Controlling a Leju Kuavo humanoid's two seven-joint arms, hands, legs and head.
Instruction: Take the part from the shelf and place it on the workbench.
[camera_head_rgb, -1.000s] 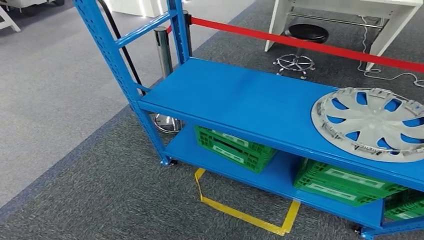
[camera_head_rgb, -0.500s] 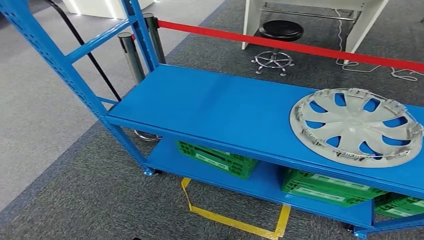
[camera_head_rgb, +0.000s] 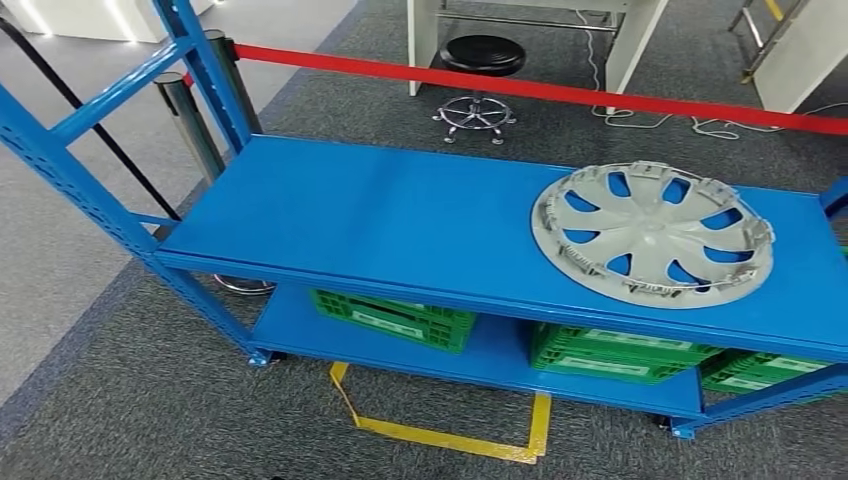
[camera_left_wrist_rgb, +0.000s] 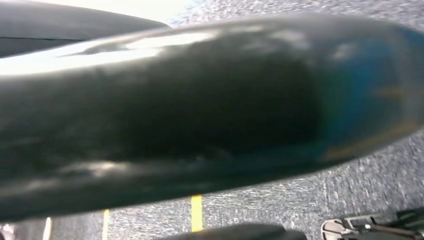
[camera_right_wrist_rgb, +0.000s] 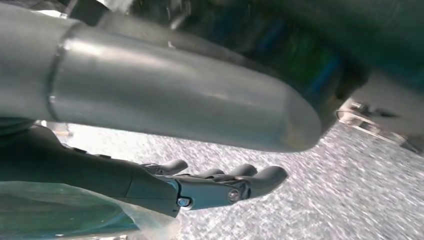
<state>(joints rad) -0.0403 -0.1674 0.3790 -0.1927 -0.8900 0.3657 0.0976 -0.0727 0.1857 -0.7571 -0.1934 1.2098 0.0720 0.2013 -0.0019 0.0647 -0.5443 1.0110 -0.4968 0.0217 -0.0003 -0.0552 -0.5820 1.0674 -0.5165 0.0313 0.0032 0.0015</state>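
1. The whole head view has slid since a second ago: the shelf (camera_head_rgb: 400, 215) and the part on it now sit further left in the picture. That is the camera turning as the robot lines up, not the things moving.
2. The part (camera_head_rgb: 652, 232), a grey wheel cover, lies flat on the shelf's top board near its right end, spanning nearly the board's whole depth. It is untouched.
3. It is now nearer the middle of the view, so the robot looks better squared to it for a reach.
4. The right robot hand (camera_right_wrist_rgb: 215, 186) hangs low over the carpet, fingers fairly straight and apart, holding nothing.
5. The left robot hand: cannot tell its state, the left wrist view is blurred by dark body parts.
6. Green crates (camera_head_rgb: 395, 318) sit on the lower shelf board; yellow floor tape (camera_head_rgb: 440, 438) marks a box in front, a red barrier band (camera_head_rgb: 520, 88) runs behind.
7. My read: still the approach step, no grasp begun; both arms must come up next.
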